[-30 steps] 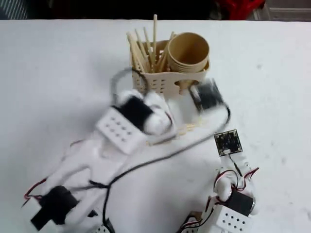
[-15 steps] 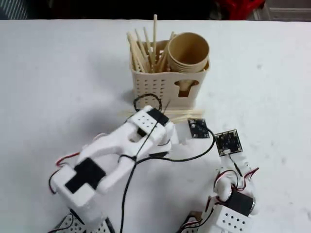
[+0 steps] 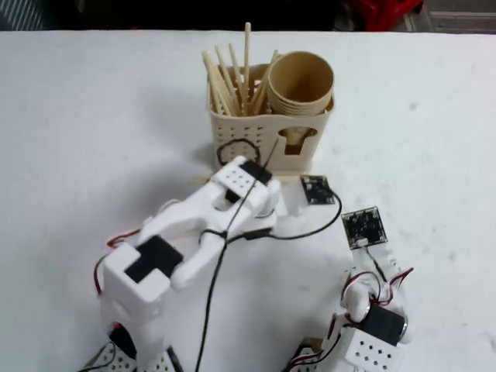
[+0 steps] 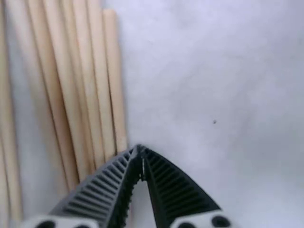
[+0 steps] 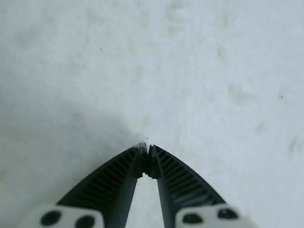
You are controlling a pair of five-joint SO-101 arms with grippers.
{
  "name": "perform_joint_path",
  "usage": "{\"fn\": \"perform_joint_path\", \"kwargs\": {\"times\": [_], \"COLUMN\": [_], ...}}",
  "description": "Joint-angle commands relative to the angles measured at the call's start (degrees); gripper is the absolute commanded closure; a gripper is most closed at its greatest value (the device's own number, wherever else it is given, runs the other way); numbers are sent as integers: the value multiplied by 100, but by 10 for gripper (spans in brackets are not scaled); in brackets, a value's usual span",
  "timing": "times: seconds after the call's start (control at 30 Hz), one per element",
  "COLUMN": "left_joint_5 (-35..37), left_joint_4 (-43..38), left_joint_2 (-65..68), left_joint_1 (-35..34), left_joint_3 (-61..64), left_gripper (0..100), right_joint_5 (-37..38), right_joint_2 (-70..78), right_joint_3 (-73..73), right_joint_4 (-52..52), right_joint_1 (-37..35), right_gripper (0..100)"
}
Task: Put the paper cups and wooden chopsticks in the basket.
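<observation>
A cream basket [image 3: 263, 138] stands at the table's far middle. It holds a stack of paper cups [image 3: 301, 81] and several upright wooden chopsticks [image 3: 231, 77]. My left arm [image 3: 225, 209] lies just in front of the basket. In the left wrist view, several more chopsticks [image 4: 80, 95] lie side by side on the table. My left gripper [image 4: 141, 152] is shut with nothing in it, its tips right beside the outermost stick. My right gripper [image 5: 146, 148] is shut and empty over bare white table, on the right arm [image 3: 368, 310] near the front edge.
The white table [image 3: 93, 116] stretches to either side of the basket. Loose cables [image 3: 310, 229] run between the two arms. The right arm's camera board [image 3: 363, 226] sits to the right of the left arm.
The left arm came down in front of the basket, then edged forward over the chopsticks lying on the table. The right arm stayed still.
</observation>
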Motion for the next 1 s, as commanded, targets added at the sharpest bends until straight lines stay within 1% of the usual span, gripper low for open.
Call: {"fn": "perform_joint_path", "kwargs": {"times": [0.0,0.27,0.37,0.47,0.53,0.63,0.77,0.97], "left_joint_5": [0,9,290,387,422,431,431,387], "left_joint_4": [-70,-62,35,404,440,123,-211,-466], "left_joint_2": [119,136,101,-295,-673,-1033,-1042,-980], "left_joint_1": [-207,-198,-180,-84,-31,-110,-268,-295], "left_joint_3": [-299,-334,-378,-369,-193,158,325,334], "left_gripper": [976,976,976,976,976,968,886,905], "right_joint_5": [35,35,35,35,35,35,35,35], "right_joint_2": [-31,-31,-31,-31,-31,-31,-31,-31], "right_joint_3": [44,44,44,44,44,44,44,44], "right_joint_4": [-48,-48,-48,-48,-48,-48,-48,-48], "right_joint_1": [31,31,31,31,31,31,22,31], "right_gripper": [981,981,981,981,981,981,981,981]}}
